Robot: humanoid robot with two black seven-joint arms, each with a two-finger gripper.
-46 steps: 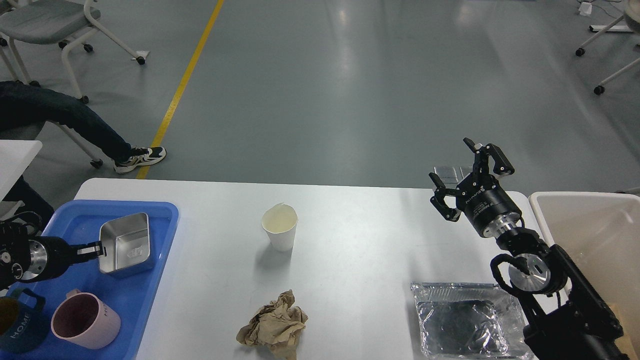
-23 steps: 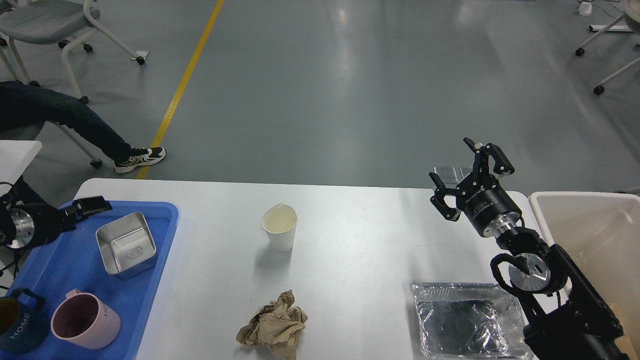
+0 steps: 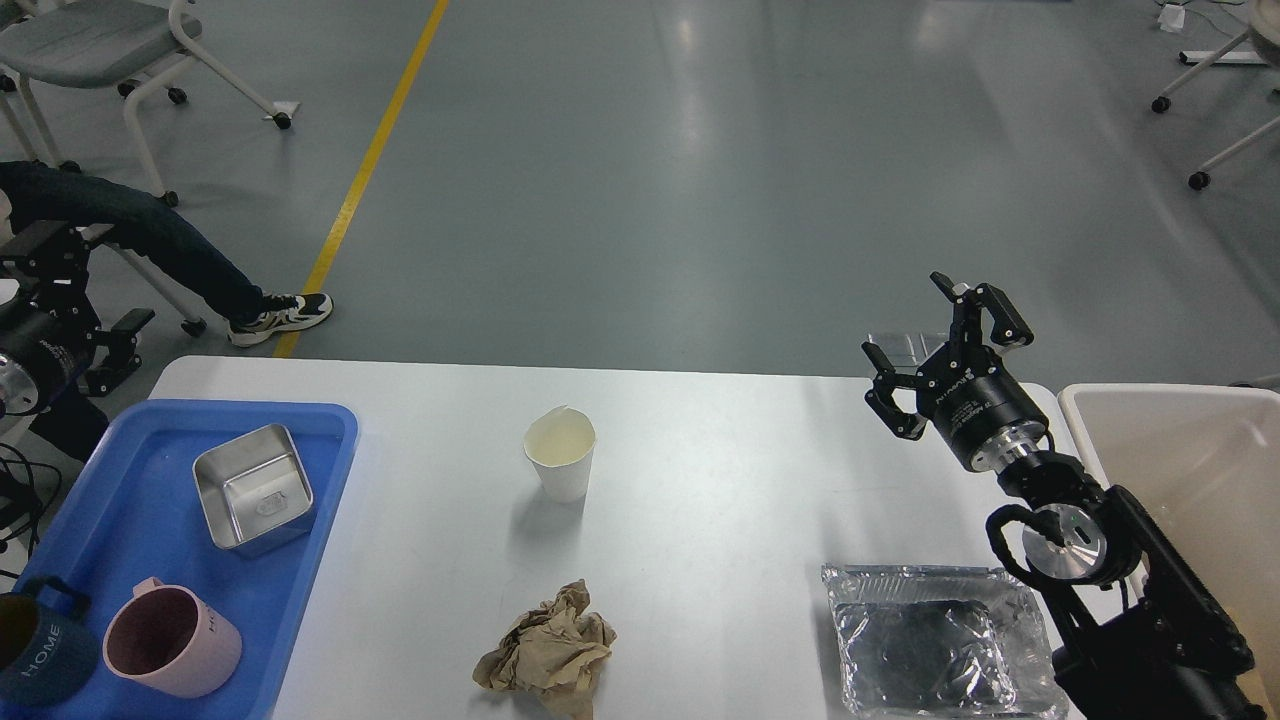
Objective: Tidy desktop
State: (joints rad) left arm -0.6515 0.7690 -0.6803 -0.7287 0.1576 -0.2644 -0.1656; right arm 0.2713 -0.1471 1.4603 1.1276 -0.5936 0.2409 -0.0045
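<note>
Desktop [image 3: 700,480] spans the foreground: one paper cup [image 3: 560,453] mid-table, one crumpled brown paper [image 3: 546,652] at the near edge, one foil container [image 3: 935,643] near-right corner. Right gripper [image 3: 938,352] fingers spread, empty; left gripper [image 3: 75,300] fingers apart, off the left edge.

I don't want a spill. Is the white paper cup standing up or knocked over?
Standing up. The paper cup sits on its base on the desktop, open mouth facing upward.
</note>
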